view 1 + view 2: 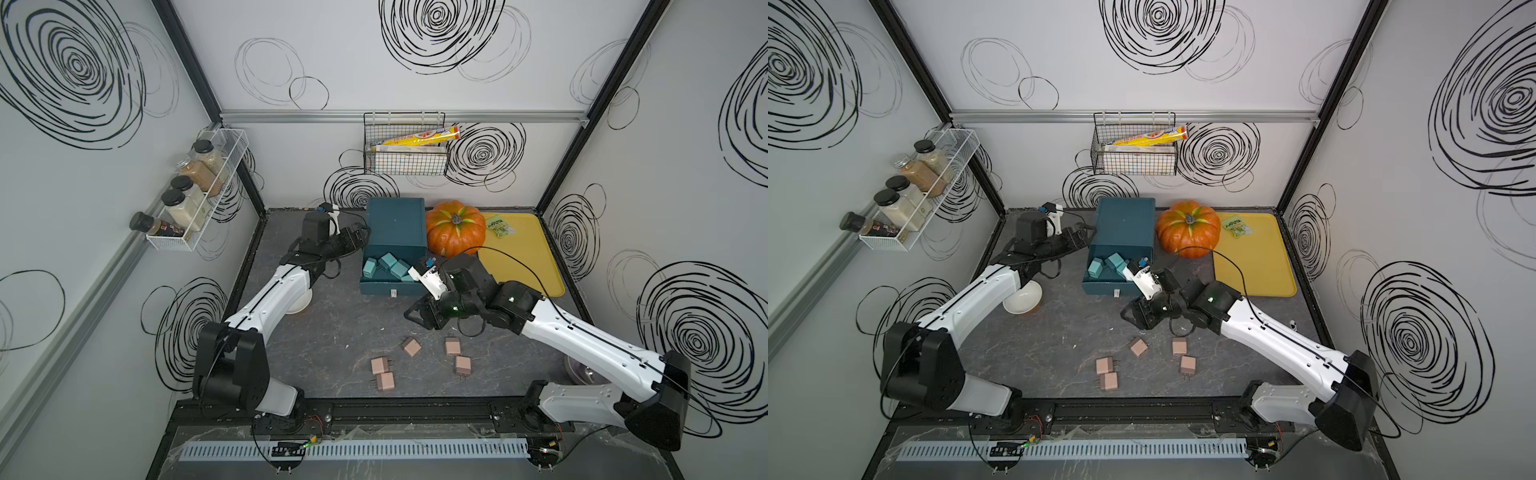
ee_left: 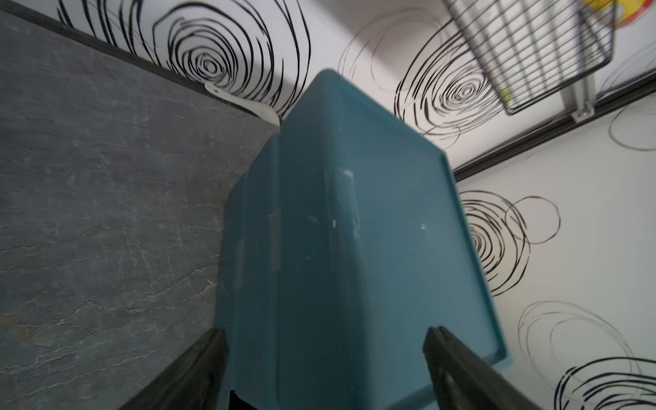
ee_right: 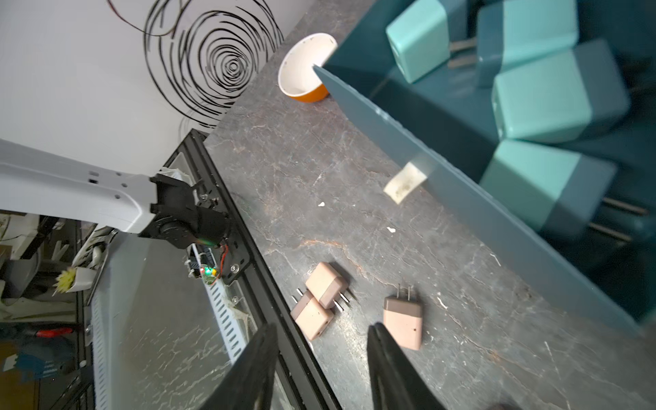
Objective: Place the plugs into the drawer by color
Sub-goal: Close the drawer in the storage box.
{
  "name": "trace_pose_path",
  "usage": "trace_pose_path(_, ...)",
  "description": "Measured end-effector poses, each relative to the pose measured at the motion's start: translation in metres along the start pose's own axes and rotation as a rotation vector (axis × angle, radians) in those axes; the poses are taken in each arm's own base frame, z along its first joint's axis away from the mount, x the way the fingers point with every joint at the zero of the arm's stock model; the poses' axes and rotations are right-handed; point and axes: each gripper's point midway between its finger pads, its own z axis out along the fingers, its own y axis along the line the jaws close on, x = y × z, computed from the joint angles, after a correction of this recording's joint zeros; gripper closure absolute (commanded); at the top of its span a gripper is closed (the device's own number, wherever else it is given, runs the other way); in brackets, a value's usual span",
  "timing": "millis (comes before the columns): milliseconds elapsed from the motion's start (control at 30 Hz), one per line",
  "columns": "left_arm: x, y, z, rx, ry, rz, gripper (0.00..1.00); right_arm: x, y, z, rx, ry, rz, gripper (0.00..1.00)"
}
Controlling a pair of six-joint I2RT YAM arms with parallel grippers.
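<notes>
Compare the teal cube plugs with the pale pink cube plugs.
Colour: the teal cube plugs are blue-green, the pale pink cube plugs pink. Place: the teal plugs lie in the dark teal chest's pulled-out drawer; the pink plugs lie on the grey marbled tabletop. Spread: teal plugs crowd together, pink plugs scatter wider. Both are small cubes with metal prongs.

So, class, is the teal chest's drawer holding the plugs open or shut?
Open: the drawer juts out from the chest, four teal plugs showing inside.
</notes>
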Motion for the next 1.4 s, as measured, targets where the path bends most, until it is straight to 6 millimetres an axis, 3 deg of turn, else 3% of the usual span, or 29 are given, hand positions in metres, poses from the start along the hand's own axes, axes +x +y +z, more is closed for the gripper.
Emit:
trace_pose_path(67, 0.005, 0.000, 0.009, 0.018, 0.024, 0.006, 0.18, -0.001, -0.006, 0.006, 0.021, -0.003, 0.007, 0.52)
trace_pose_path(333, 0.006, -0.015, 0.010, 0.011, 0.004, 0.073, 0.34, -0.031, -0.044, 0.021, 0.199, -0.078, 0.021, 0.51)
trace_pose_path(400, 0.006, -0.016, 0.011, 0.007, -0.001, 0.085, 0.45, -0.037, -0.054, 0.026, 0.225, -0.078, 0.026, 0.51)
trace_pose_path(533, 0.004, -0.021, 0.011, -0.001, -0.015, 0.101, 0.55, -0.044, -0.069, 0.037, 0.268, -0.072, 0.030, 0.51)
trace_pose_path(667, 0.002, -0.021, 0.014, -0.015, -0.025, 0.113, 0.56, -0.060, -0.079, 0.044, 0.315, -0.096, 0.032, 0.49)
trace_pose_path(967, 0.001, -0.021, 0.014, -0.020, -0.028, 0.125, 0.56, -0.115, -0.104, 0.055, 0.471, -0.226, 0.001, 0.49)
trace_pose_path(1267, 0.001, -0.022, 0.013, -0.019, -0.031, 0.126, 0.55, -0.136, -0.126, 0.046, 0.616, -0.346, -0.058, 0.47)
trace_pose_path(1400, 0.003, -0.021, 0.010, -0.020, -0.031, 0.117, 0.45, -0.134, -0.130, 0.042, 0.647, -0.371, -0.085, 0.47)
